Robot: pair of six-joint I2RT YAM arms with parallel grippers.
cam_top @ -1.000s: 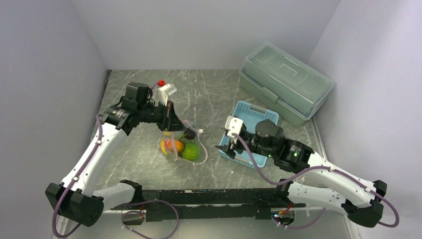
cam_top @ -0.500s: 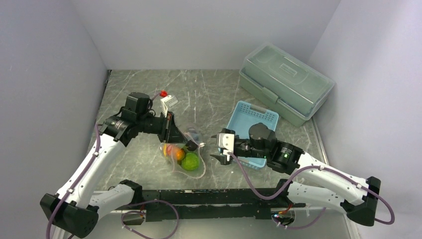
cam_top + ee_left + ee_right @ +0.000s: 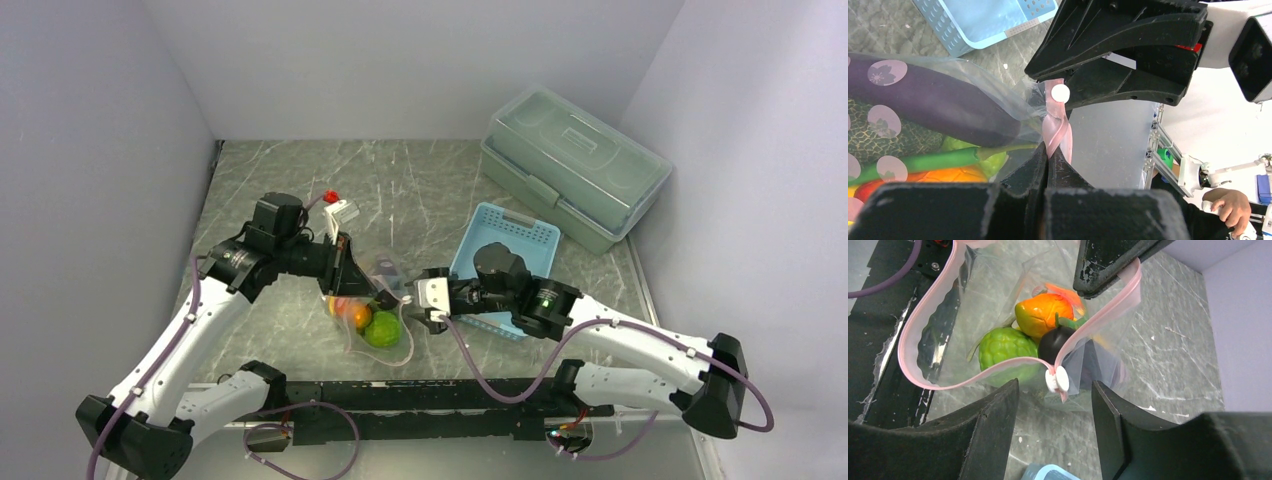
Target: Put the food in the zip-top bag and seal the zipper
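The zip-top bag point(image 3: 383, 335) is held up above the table point(image 3: 420, 190) by the left gripper, between the two arms, its mouth gaping. Inside are a lime-green fruit point(image 3: 1003, 347), an orange-red piece point(image 3: 1040, 315), a purple eggplant point(image 3: 933, 97) and a thin green vegetable point(image 3: 923, 162). The left gripper point(image 3: 1048, 152) is pinched tight on the pink zipper point(image 3: 913, 330). The right gripper point(image 3: 1054, 387) is spread wide, with the white slider point(image 3: 1057, 378) between its fingers.
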